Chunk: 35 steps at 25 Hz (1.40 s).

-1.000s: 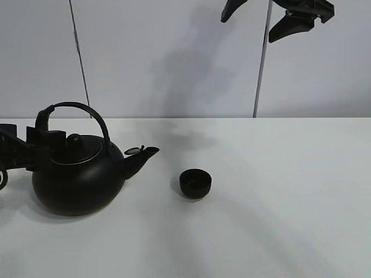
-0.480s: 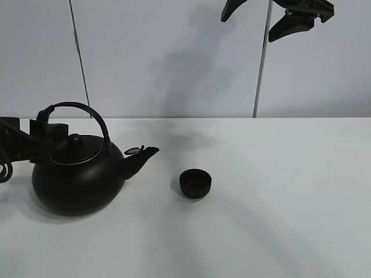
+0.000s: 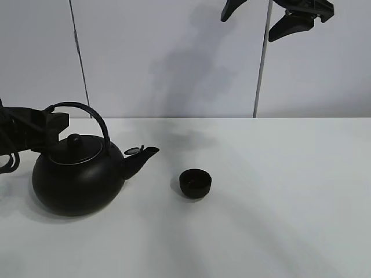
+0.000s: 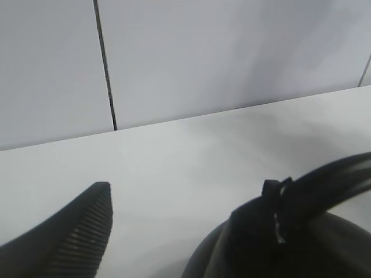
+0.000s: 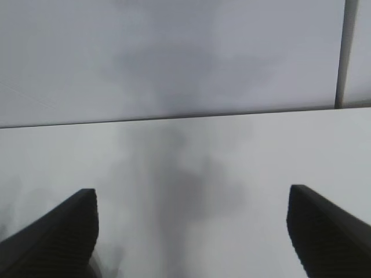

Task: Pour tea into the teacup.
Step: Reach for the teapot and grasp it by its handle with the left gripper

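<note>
**Big kettle, little cup, two claws**

Biggest first: white counter (image 3: 278,231), with a pale wall behind it. Holds the kettle and the cup.

Then the big round black kettle (image 3: 78,182). Stands upright on the left part of the counter. Points its spout (image 3: 142,153) toward the middle. Has its arched handle (image 3: 90,111) up over the lid.

Then the left claw (image 3: 55,123). Hangs just beside the left end of the kettle handle, above the kettle's shoulder. Shows only one ribbed finger (image 4: 87,231) in the wrist view, far out to the side, so looks set wide. Grips nothing that can be seen.

Then the right claw (image 3: 261,16). Hangs high up by the wall, well apart from everything. Spread wide and holds nothing.

Smallest last: the teacup (image 3: 195,183). Sits open side up near the middle of the counter, near the spout but not touching it.
</note>
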### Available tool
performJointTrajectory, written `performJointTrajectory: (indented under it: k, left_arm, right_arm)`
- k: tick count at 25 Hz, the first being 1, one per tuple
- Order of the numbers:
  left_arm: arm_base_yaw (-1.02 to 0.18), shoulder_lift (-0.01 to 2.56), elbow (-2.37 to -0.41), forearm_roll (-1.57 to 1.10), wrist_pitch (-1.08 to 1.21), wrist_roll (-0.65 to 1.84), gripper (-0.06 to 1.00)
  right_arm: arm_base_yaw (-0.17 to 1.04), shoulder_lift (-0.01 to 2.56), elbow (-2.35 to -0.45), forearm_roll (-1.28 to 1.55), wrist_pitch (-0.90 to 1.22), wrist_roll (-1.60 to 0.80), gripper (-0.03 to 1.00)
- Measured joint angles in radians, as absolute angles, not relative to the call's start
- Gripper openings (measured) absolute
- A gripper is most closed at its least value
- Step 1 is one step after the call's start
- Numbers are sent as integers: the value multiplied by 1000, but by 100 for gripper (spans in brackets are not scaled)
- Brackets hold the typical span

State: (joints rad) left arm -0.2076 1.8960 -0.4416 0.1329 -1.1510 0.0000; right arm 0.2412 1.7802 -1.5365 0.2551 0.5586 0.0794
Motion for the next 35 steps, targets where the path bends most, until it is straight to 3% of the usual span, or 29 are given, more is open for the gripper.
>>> performJointTrajectory:
  k: [20, 24, 29, 35]
  left_arm:
    - [-208, 1897, -445, 170, -1112, -31, 50]
    - [-208, 1897, -445, 171, -1095, -36, 38]
    - [-208, 1899, -445, 203, -1107, -29, 15]
    - [-203, 1900, -445, 174, -1106, -15, 11]
  right_arm:
    - [241, 1780, -1537, 255, 559, 79, 61]
    - [241, 1780, -1537, 255, 559, 79, 61]
    - [241, 1780, -1537, 256, 557, 79, 61]
    - [241, 1780, -1537, 256, 557, 79, 61]
